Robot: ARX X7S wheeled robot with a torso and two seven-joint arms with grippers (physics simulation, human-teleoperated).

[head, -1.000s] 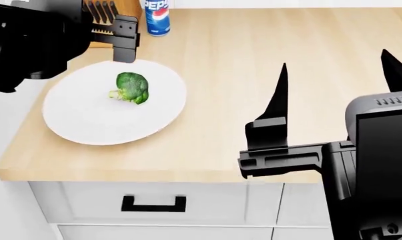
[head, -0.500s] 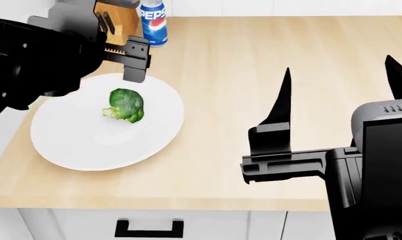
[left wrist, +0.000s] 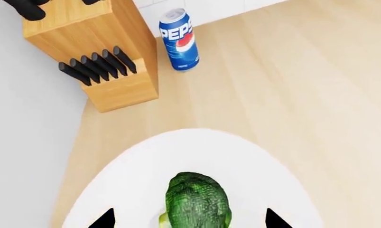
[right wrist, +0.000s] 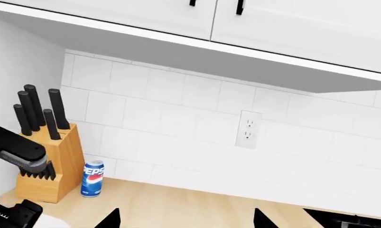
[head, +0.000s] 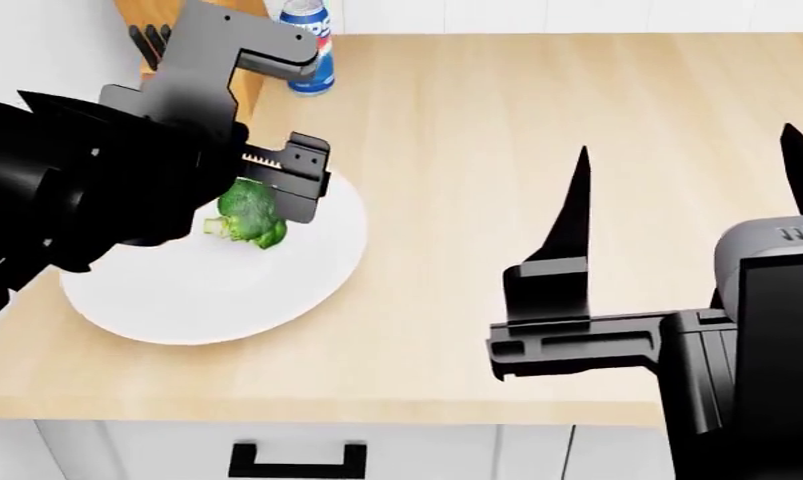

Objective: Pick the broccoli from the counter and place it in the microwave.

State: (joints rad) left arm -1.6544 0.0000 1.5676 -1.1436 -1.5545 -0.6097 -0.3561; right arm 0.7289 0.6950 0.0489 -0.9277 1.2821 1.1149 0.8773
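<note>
The left gripper (left wrist: 189, 219) is spread wide above the broccoli (head: 253, 213), gripping nothing. The broccoli lies on a white plate (head: 188, 290) on the counter (head: 508, 130), head toward two o'clock, stem toward eight. The left arm reaches over the plate. The right gripper (head: 688, 190) is wide open and empty, fingers pointing twelve o'clock. A blue can (left wrist: 179, 40) reads "PEPSI", beside a knife block (left wrist: 95, 52).

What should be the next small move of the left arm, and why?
Probably lower the left pincer straight down over the broccoli. The left wrist view shows the floret lying on the white plate, centred between the two open fingertips, which seem not to touch it yet.
</note>
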